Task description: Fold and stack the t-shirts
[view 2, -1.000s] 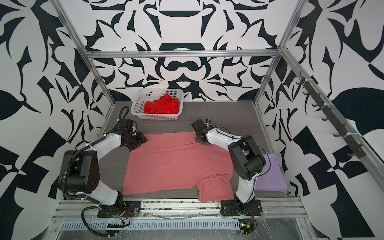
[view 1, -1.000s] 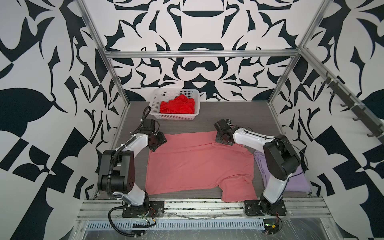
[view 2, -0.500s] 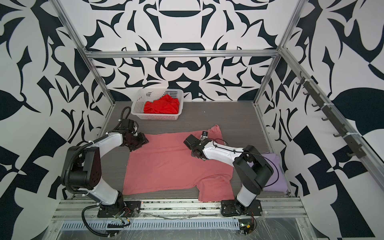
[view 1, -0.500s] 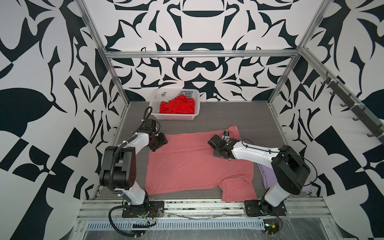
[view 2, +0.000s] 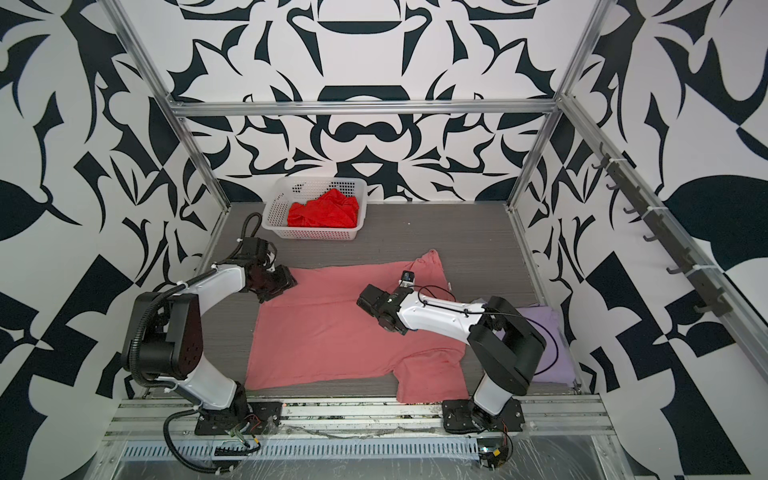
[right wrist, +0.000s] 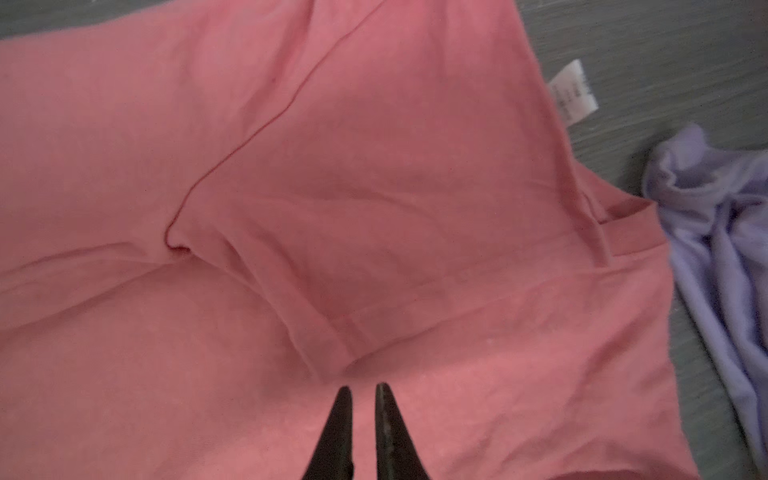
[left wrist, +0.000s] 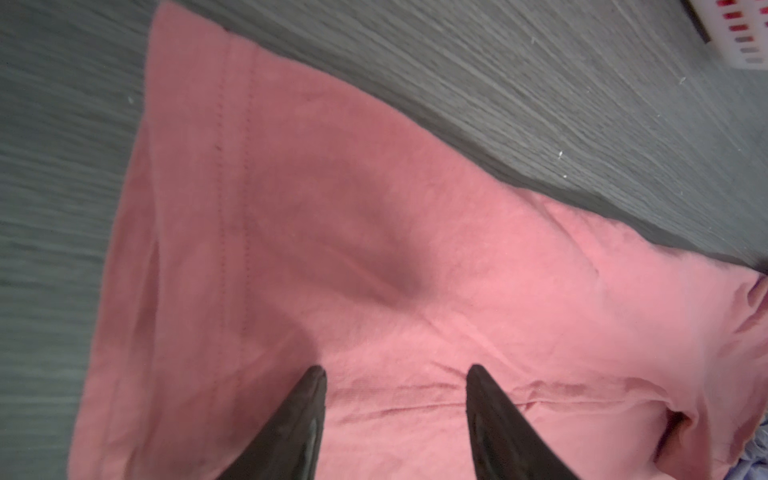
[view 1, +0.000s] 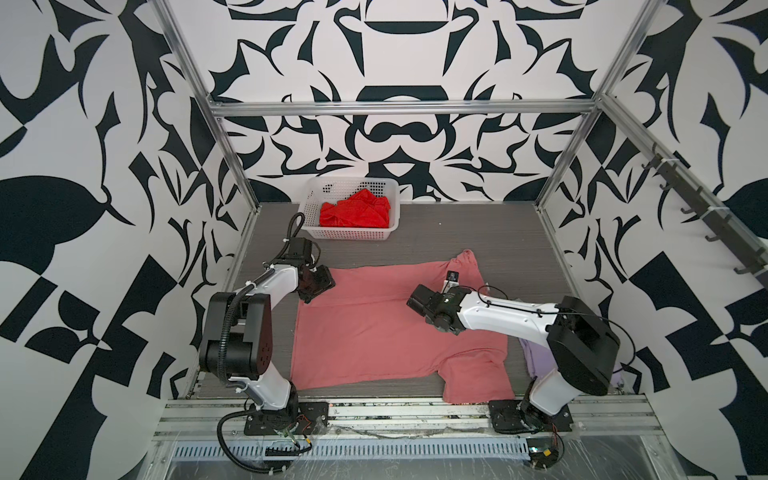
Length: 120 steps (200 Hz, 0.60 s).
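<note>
Jaws of the right gripper [right wrist: 360, 388] stand a narrow slit apart with nothing between them; pink cloth shows through the gap. Whether the tips touch the cloth, I cannot tell. A creased fold lies just ahead of them. Jaws of the left gripper [left wrist: 397, 368] stand wider, also empty, and the stitched hem [left wrist: 232, 166] runs lengthwise past the left one.

Both grippers are over the pink shirt [view 1: 374, 332], which lies spread flat on the table [view 1: 478, 232]. Its long axis runs across the table from one arm to the other: hem toward the left arm, collar and white label [right wrist: 573, 89] toward the right. In both top views the left gripper [view 1: 322, 282] sits at the far hem corner and the right gripper [view 2: 368, 301] over the chest, near the far sleeve [view 1: 465, 266], which is folded in over the shirt toward the front.

The lavender shirt [view 2: 548, 349] lies rumpled just beside the collar end, partly under the right arm. The red shirt [view 1: 357, 208] is bunched in the basket [view 1: 353, 181], well apart at the back.

The next fold likely turns on that far long edge. The left arm is nearer the hem corner and the right arm nearer the sleeve, so each would take its own end and bring the edge toward the front.
</note>
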### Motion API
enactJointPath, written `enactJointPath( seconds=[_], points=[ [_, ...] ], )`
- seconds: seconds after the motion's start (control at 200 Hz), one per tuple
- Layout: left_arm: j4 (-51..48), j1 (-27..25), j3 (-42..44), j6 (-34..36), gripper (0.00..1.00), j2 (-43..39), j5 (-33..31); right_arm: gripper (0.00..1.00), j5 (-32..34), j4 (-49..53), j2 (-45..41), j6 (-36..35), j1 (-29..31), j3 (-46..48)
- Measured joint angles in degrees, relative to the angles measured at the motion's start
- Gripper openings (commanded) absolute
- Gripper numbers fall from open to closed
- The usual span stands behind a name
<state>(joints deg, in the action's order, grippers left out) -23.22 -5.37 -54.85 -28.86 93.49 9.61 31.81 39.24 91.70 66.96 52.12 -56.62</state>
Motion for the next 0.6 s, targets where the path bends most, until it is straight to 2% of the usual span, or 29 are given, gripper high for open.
enactJointPath(
  seconds=[0.15,0.285,0.44,0.6],
  points=[
    [-0.13,0.0,0.0,-0.04,0.59,-0.04,-0.68,0.42,1.75,-1.31,-6.4,-1.84,0.0,1.55],
    [-0.11,0.0,0.0,-0.52,0.59,-0.07,-0.85,0.42,3.3,-5.25,-9.64,-4.57,-1.79,1.66],
    [-0.02,0.11,-0.74,-1.77,0.6,0.72,-0.79,0.4,0.31,-14.82,-8.41,-8.44,-10.99,2.56],
    [0.39,0.72,-3.06,-3.61,0.6,4.0,-0.87,0.38,-5.49,-24.3,-1.51,-10.88,-19.78,3.13]
  ],
)
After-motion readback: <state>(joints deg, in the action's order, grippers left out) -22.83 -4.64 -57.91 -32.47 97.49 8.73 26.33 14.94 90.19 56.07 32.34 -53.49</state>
